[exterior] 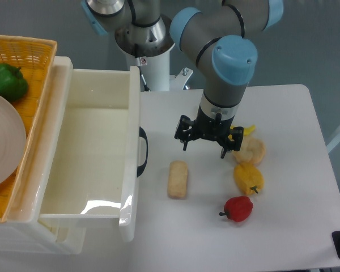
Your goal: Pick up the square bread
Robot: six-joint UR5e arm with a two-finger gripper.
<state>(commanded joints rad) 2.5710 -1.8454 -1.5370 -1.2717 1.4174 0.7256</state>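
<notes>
You see the pale tan rectangular bread slab [178, 179] lying flat mid-desk, just right of the white plastic bin [90, 158]. Your black two-finger gripper [204, 148] hangs above and right of it, jaws spread, holding nothing.

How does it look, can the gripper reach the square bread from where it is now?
Probably yes. The gripper is open, up and to the right of the square bread, and the bread lies alone on the table. The white bin and the yellow pepper stand apart from it.
</notes>
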